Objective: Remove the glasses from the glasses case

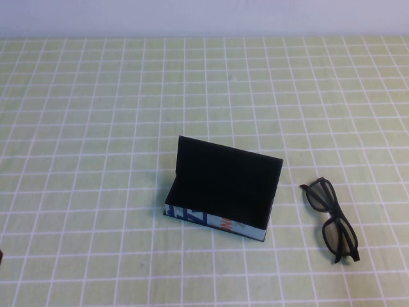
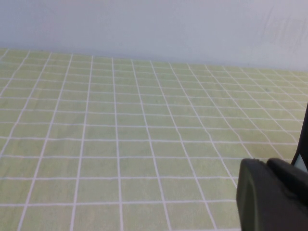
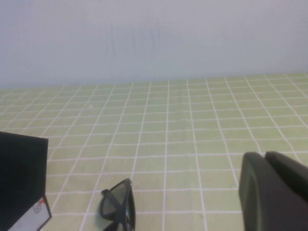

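Glasses case sat open mid-table, lid upright — glasses lay out on the cloth just beside it, toward the table's right edge. Right end effector pulled back near the front edge, fingers together. Left end effector likewise back — opening: cannot tell.

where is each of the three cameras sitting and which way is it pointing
High view: raised on the robot's side, angled down at the open glasses case and glasses lying beside it; no arm shows.
Left wrist view: low over the tablecloth, facing the wall; left gripper at the corner.
Right wrist view: low, facing the wall; shut right gripper. It shares the glasses and case with the high view.
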Controlling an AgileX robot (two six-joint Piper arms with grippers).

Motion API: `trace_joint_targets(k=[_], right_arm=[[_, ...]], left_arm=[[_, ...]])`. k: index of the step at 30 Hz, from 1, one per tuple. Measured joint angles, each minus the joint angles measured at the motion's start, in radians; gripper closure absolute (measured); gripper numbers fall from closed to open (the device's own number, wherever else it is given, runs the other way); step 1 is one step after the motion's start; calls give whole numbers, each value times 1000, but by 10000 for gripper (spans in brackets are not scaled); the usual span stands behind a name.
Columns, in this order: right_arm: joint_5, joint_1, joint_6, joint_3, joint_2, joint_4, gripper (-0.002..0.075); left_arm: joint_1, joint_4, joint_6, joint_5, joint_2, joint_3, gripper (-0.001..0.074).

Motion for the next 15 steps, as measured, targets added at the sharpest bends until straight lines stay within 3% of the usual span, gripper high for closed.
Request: trace_joint_targets(k=[15], right_arm=[[68,-2,0,0,-1,9,743]], left_arm=[[0,0,0,2,0,0,739]])
